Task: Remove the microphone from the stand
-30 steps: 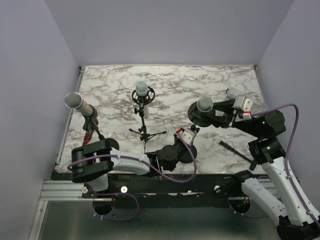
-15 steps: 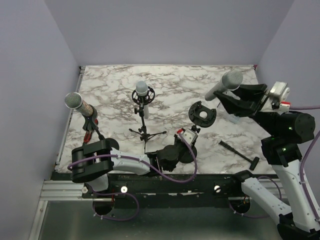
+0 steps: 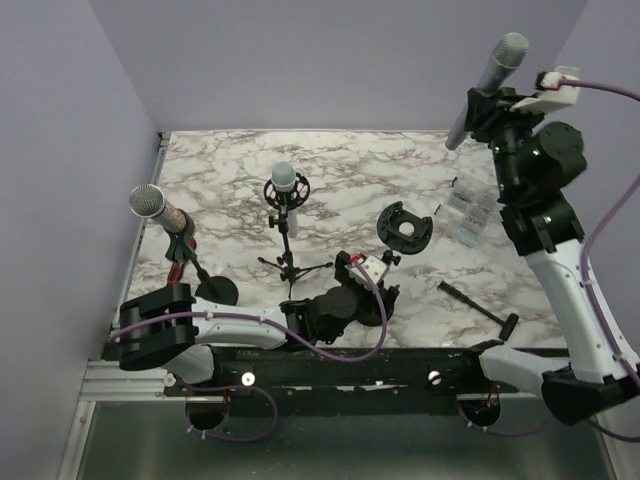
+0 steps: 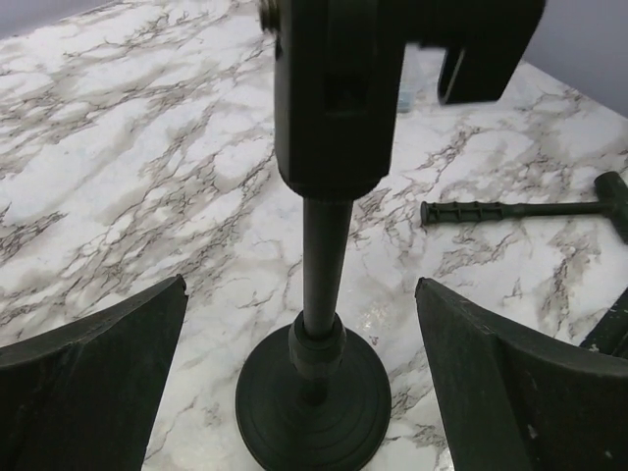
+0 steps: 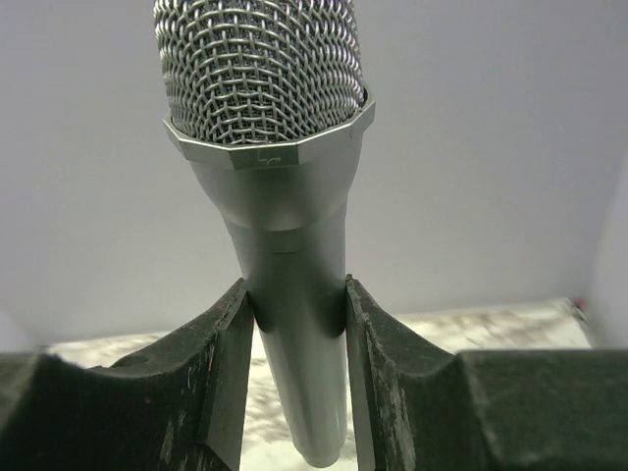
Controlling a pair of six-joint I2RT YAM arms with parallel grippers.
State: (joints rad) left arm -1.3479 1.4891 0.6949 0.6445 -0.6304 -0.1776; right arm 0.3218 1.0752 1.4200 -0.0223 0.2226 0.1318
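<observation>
My right gripper (image 5: 296, 329) grips the silver mic (image 5: 260, 88), its fingers (image 5: 221, 373) pressed to either side of the barrel around its middle, well below the mesh head, which points up against the grey wall (image 5: 491, 147). In the top view this arm stands tall at the upper right of the frame. It carries the mic tilted, head toward the top right corner, high over the marble bench (image 3: 230, 165) and well apart from the stand (image 3: 405, 228). The stand's round black holder shows right of centre in that view.

My left gripper (image 4: 302, 289) sits low at the bottom centre, spread wide. One finger fills each lower corner of the left wrist view, both apart from the stand's post between them. The post rises from a round black base on the bench into a blocky clamp at the top of that frame.

A T-handle tool (image 4: 520, 208) lies flat on the marble at the right of the wrist view, behind the stand. In the top view it is at the lower right, near the bench's front edge. A second mic (image 3: 284, 180) stands upright on a tripod (image 3: 290, 265) at the centre of the top view. A third mic (image 3: 150, 203) tilts toward the upper left at the left edge of the bench. A clear packet (image 3: 468, 212) lies near the right edge, just under my raised right arm in the frame.
</observation>
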